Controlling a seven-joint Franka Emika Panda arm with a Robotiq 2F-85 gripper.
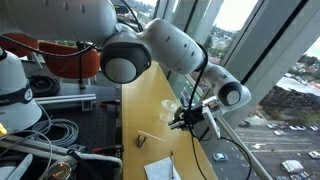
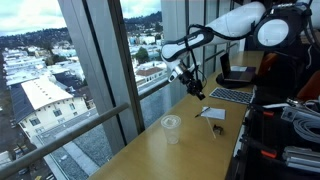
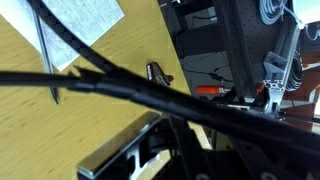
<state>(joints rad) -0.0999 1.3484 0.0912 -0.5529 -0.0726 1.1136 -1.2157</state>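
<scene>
the small dark object [image 3: 160,72] is seen on the desk [image 2: 150,150] near the sheet of paper [image 3: 80,25], toward the edge away from the windows [image 2: 90,60]. the light clear plastic cup [image 2: 171,124] nearby could be tipped by a careless descent. the gripper [image 2: 190,85] is held above on an outstretched arm [image 2: 235,25]; whether its jaws are spread cannot be told.

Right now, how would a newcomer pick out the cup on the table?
Find the long wooden table running along the big windows. Toward its window edge, apart from the sheet of paper and the laptop, stands a cup. It alone is see-through and round; its neighbours are flat.
</scene>
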